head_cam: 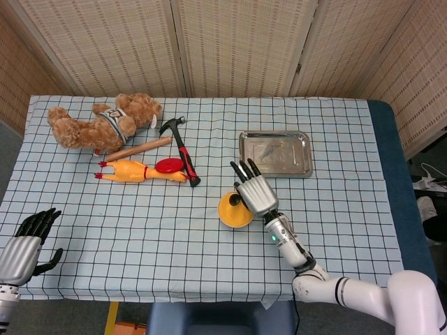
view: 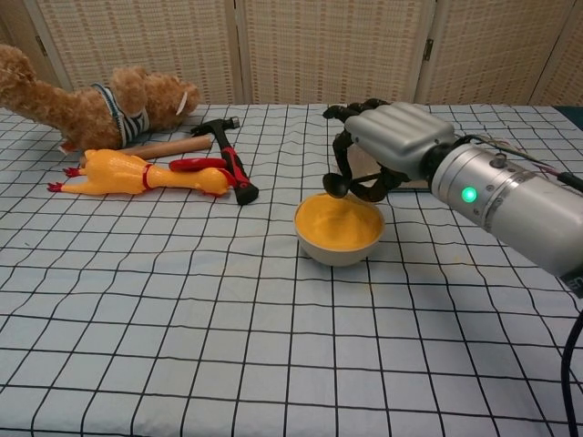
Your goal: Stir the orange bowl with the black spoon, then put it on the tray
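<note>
Holding black spoon [view: 335, 185] over orange bowl [view: 339, 227], right hand [view: 387, 146]

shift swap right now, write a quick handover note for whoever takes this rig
Right robot hand: holds the black spoon, its bowl end just above the orange bowl.
Left robot hand: open, holding nothing, at the near left table edge.
Tray: on the table beyond the bowl, with nothing on it.
Done: spoon picked up and brought over the bowl.
Left: stir, then set the spoon on the tray. I can't tell if the spoon touches the contents yet.
</note>
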